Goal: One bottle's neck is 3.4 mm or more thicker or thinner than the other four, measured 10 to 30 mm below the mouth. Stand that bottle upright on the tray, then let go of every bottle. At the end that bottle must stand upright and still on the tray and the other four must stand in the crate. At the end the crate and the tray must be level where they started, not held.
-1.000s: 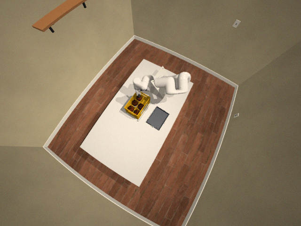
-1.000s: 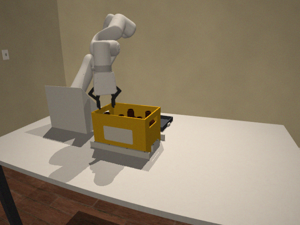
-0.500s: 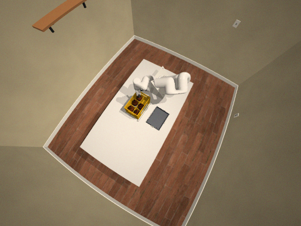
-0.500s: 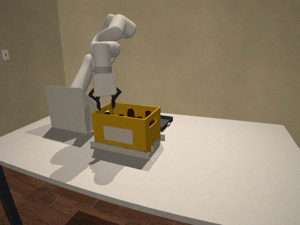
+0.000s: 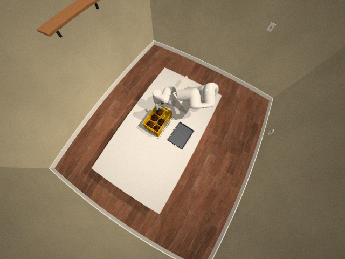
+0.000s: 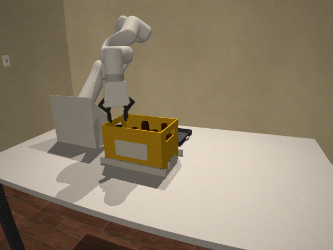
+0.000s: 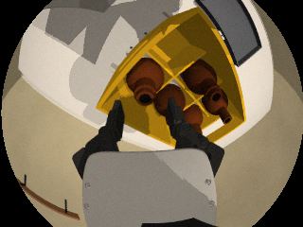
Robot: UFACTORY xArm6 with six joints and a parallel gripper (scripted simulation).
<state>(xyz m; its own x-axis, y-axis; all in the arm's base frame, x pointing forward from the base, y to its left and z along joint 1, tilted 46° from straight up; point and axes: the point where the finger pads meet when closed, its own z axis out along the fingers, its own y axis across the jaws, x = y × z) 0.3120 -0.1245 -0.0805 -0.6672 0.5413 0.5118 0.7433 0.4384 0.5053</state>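
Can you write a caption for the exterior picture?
The open gripper hovers over a yellow crate of brown bottles.
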